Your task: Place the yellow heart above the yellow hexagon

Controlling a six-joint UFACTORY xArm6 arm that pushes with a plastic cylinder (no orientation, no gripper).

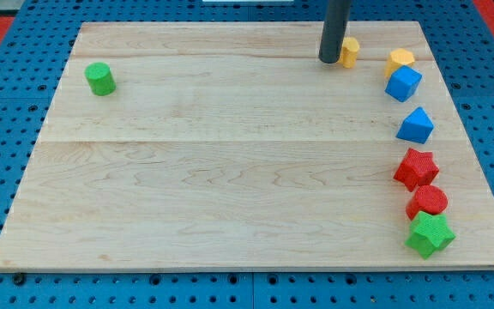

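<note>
The yellow heart (350, 51) lies near the view's top, right of centre, on the wooden board (230, 172). My tip (329, 60) touches or nearly touches its left side. The yellow hexagon (400, 61) lies further to the view's right, at about the same height, with a gap between it and the heart. The hexagon rests against the top of a blue cube (403, 83).
A green cylinder (100, 78) sits at the view's upper left. Down the right edge lie a blue triangular block (416, 126), a red star (416, 167), a red round block (427, 202) and a green star (429, 234).
</note>
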